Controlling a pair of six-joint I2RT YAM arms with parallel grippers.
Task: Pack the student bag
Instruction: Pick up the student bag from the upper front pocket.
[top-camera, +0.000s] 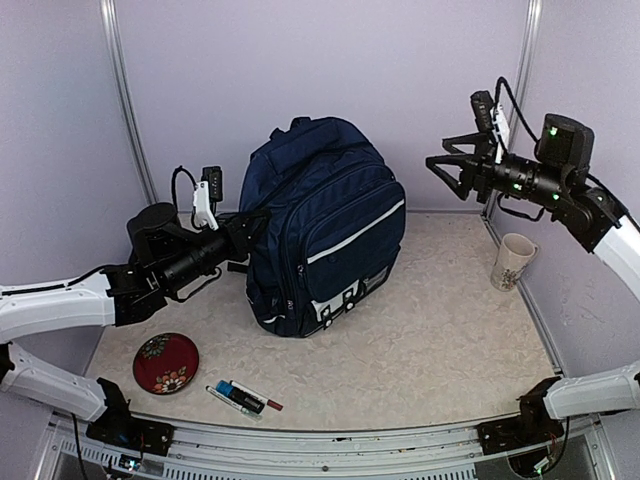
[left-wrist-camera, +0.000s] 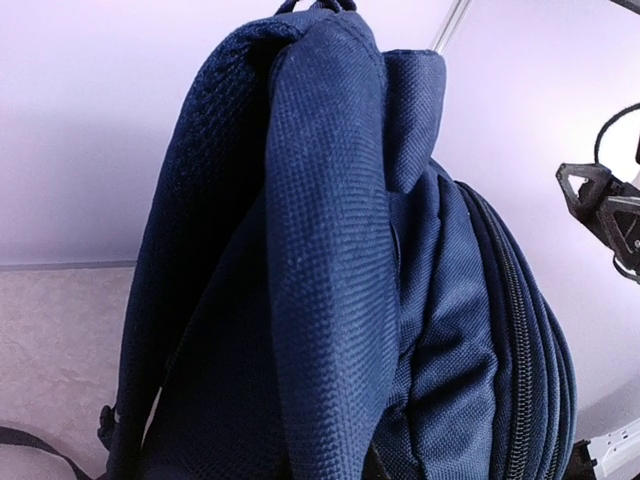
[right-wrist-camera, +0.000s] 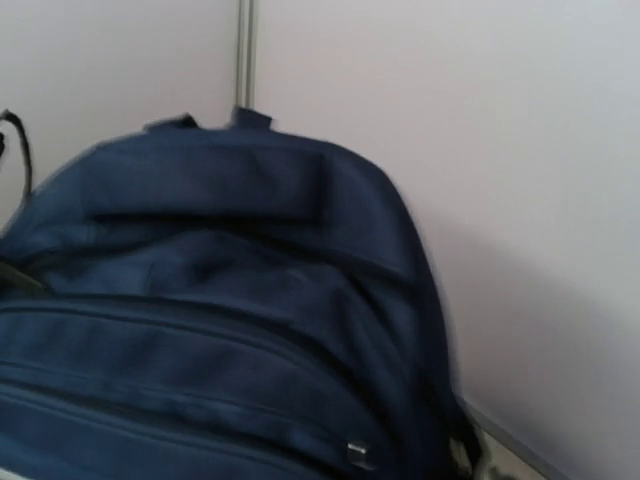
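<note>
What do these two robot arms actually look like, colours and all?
The left arm and right arm have white tube-like links joined by chunky black joints. The left gripper and right gripper are black with two fingers; each wrist carries a white-bracketed camera and a looping black cable. Green lights glow on the right arm.

Mug (top-camera: 513, 261) right; red floral dish (top-camera: 166, 362) front-left; markers (top-camera: 243, 398) beside it.

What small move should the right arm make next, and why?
Probably bring the right tool down toward the zip pull on the student bag. The bag looks zipped shut, the left tool is shut at its back edge, and the right tool hangs open, apart from it.
</note>
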